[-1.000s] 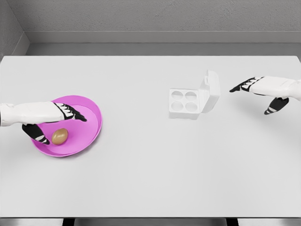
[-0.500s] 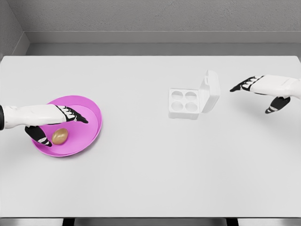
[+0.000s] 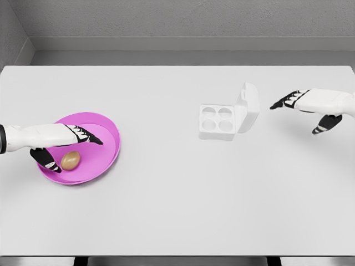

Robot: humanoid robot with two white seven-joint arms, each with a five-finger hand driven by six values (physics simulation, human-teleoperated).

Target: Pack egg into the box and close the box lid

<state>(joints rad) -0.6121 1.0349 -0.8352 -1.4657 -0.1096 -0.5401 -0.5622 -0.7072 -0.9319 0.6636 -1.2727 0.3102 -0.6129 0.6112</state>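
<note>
Egg (image 3: 70,160): brown, lying in the pink plate (image 3: 105,152) at the left of the worktop (image 3: 177,205), toward the plate's near-left part.
Pink plate: shallow and round, resting flat on the worktop, well apart from the box.
Box (image 3: 217,122): white, right of the middle of the worktop, with four round cups in its tray, none of them filled.
Box lid (image 3: 248,107): swung open and standing nearly upright along the right edge of the tray.
Left robot hand (image 3: 62,141): reaches in from the left edge over the plate; its fingers (image 3: 87,136) are stretched out to the right above the egg and the thumb (image 3: 46,160) points down just left of the egg. The robot hand is spread and holds nothing; whether the thumb touches the egg cannot be told.
Right robot hand (image 3: 308,108): at the far right, above the worktop, to the right of the open lid and clearly apart from it. Its fingers (image 3: 284,102) point left toward the box, the thumb (image 3: 323,126) hangs down, and it grasps nothing.
</note>
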